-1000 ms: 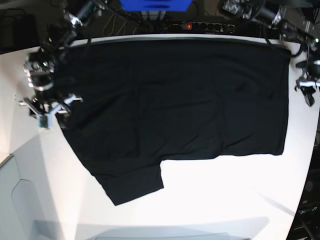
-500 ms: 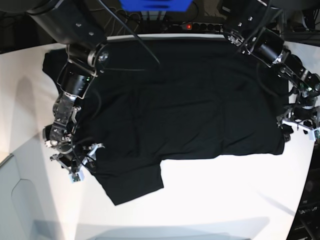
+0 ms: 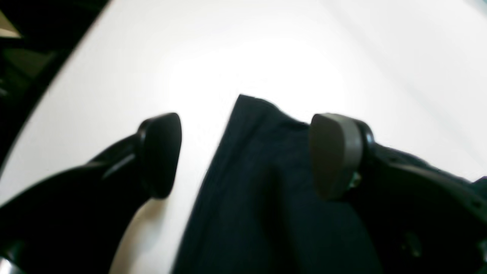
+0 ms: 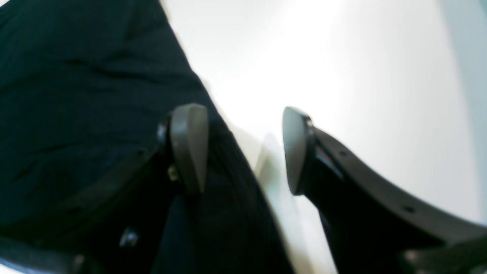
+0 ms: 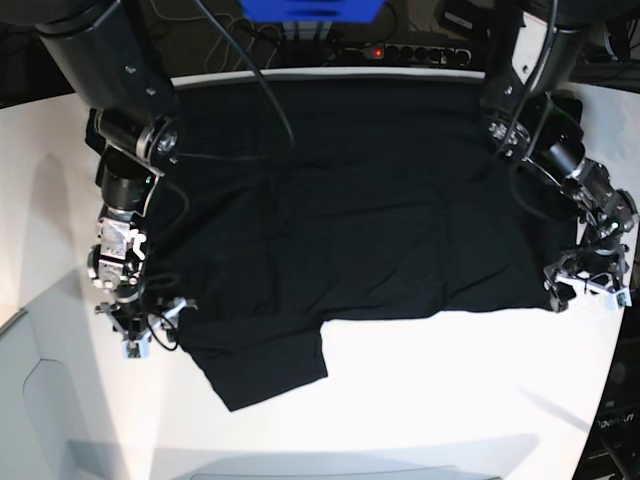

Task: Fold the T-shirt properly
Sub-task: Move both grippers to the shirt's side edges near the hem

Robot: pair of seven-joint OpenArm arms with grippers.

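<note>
The black T-shirt (image 5: 360, 200) lies spread flat on the white table (image 5: 450, 400), with one sleeve pointing toward the near edge. My left gripper (image 5: 585, 290) hovers at the shirt's near right corner. In the left wrist view that gripper (image 3: 247, 156) is open, with the T-shirt's corner (image 3: 262, 198) lying between its fingers and touched by neither. My right gripper (image 5: 142, 325) is at the shirt's left edge, beside the sleeve. It is open in the right wrist view (image 4: 241, 150), straddling the edge of the T-shirt (image 4: 76, 95), with one fingertip (image 4: 190, 148) over the cloth.
A power strip (image 5: 400, 50) with a red light and cables runs along the table's far edge, next to a blue object (image 5: 310, 10). A grey panel (image 5: 40, 400) sits at the near left. Bare white table lies in front of the shirt.
Both arms have swept toward the near side along the shirt's edges: the right gripper down the left edge to the sleeve, the left gripper down the right edge to the corner.
</note>
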